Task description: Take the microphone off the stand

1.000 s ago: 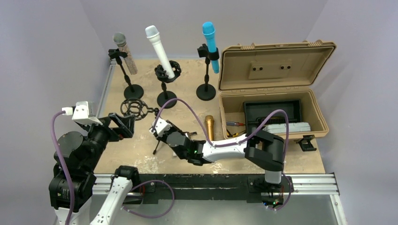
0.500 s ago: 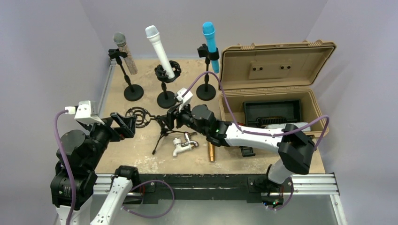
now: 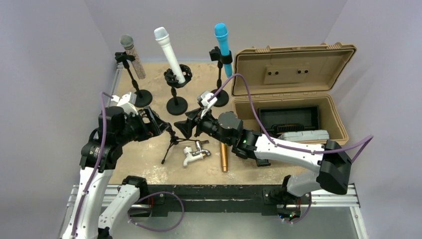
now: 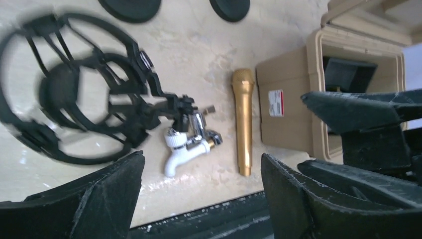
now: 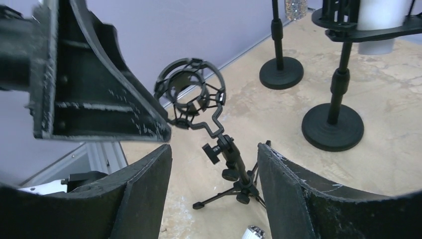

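A gold microphone (image 3: 223,154) (image 4: 243,127) lies flat on the sandy table, apart from any stand. The small tripod stand (image 3: 170,143) (image 5: 238,172) stands left of it, and its black shock-mount ring (image 4: 74,94) (image 5: 189,97) is empty. My left gripper (image 3: 158,125) (image 4: 201,164) is open beside the ring, with nothing between its fingers. My right gripper (image 3: 187,129) (image 5: 214,152) is open too, facing the stand's post from the right without touching it. The two grippers' tips are close together over the stand.
A white faucet (image 3: 193,153) (image 4: 186,149) lies by the tripod's feet. Grey (image 3: 130,52), white (image 3: 169,52) and blue (image 3: 222,41) microphones sit in round-based stands at the back. An open tan case (image 3: 291,99) fills the right side.
My right arm rose beside the stand, and its jaws opened. My left arm moved right and forward to the shock mount.
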Controlling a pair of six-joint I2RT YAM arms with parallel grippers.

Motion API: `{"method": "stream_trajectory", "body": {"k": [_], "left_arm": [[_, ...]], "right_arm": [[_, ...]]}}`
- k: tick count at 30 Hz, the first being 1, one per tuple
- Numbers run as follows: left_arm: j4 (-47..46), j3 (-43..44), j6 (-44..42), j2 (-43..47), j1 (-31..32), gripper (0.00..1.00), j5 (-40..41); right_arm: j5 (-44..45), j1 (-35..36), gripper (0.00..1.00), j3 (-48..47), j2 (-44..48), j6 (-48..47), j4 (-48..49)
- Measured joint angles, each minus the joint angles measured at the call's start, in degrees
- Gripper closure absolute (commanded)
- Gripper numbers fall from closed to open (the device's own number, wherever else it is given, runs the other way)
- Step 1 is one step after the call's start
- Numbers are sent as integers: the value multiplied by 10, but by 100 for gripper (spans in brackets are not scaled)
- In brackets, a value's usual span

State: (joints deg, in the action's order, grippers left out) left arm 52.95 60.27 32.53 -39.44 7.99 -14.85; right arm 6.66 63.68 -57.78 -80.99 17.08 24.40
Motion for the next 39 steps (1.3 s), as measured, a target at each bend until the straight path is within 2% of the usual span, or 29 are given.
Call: {"method": "stream_trajectory", "body": {"k": [2,5,8,14,20,25,32,39], "left_arm": [[-10,-16,21,-5,27,21,2],[-14,-19,52,-20,122,28,37],[-12,-18,90,-45,211,32,109],[-6,-29,156,-74,304,35,257],[-11,-65,179,-52,322,37,335],[-22,-81,186,-77,322,39,365],[-52,-105,202,-126,331,34,420],[-82,-108,215,-181,359,44,503]], "right_arm": [[10,0,37,10,14,0,0],[20,-1,37,25,28,0,0],[34,-1,37,44,47,0,-2],[65,-2,35,75,106,-2,2],[93,-4,35,99,144,-2,11],[99,-4,35,109,143,-2,12],[104,-4,35,114,143,-5,12],[107,-4,35,118,148,-6,13]]}}
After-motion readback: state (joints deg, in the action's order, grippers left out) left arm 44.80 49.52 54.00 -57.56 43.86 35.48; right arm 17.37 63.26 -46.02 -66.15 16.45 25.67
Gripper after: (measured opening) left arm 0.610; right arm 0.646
